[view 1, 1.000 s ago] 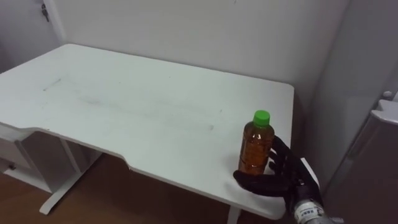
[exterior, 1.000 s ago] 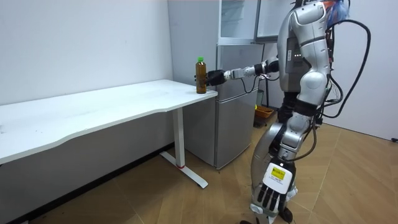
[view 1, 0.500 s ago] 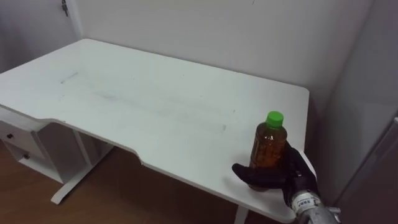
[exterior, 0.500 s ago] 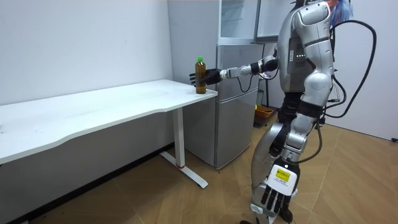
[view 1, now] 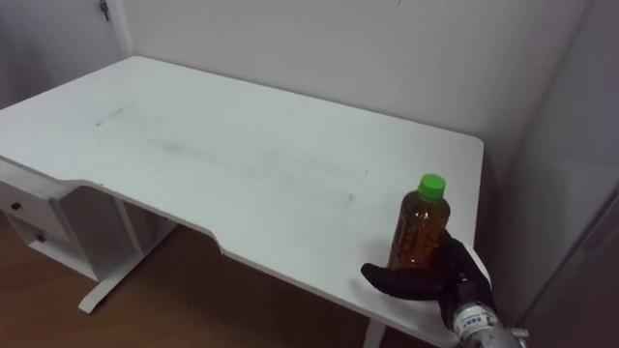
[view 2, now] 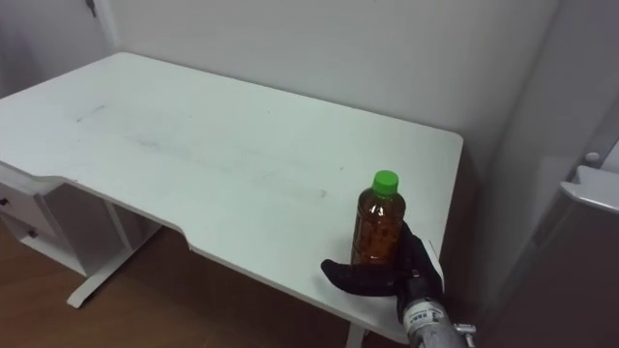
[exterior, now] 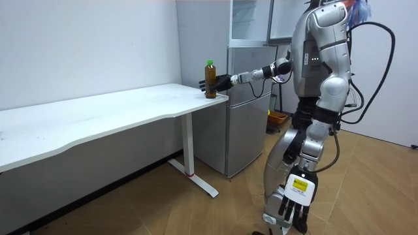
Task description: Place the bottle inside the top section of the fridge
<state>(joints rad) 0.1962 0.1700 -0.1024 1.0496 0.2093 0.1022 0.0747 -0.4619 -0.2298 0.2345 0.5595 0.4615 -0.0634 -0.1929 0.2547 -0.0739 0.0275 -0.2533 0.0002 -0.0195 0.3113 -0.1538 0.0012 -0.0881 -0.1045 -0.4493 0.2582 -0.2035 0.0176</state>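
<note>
Right hand (view 1: 451, 277) is open round the green-capped bottle (view 1: 418, 232), upright on the white worktop (view 1: 242, 164) corner. Left hand (exterior: 292, 210) hangs down, fingers loose.

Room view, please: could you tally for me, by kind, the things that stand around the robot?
Green-capped bottle of brown drink: 1
White table: 1
Fridge: 1
Small orange object on the floor: 1
Total: 4
</note>
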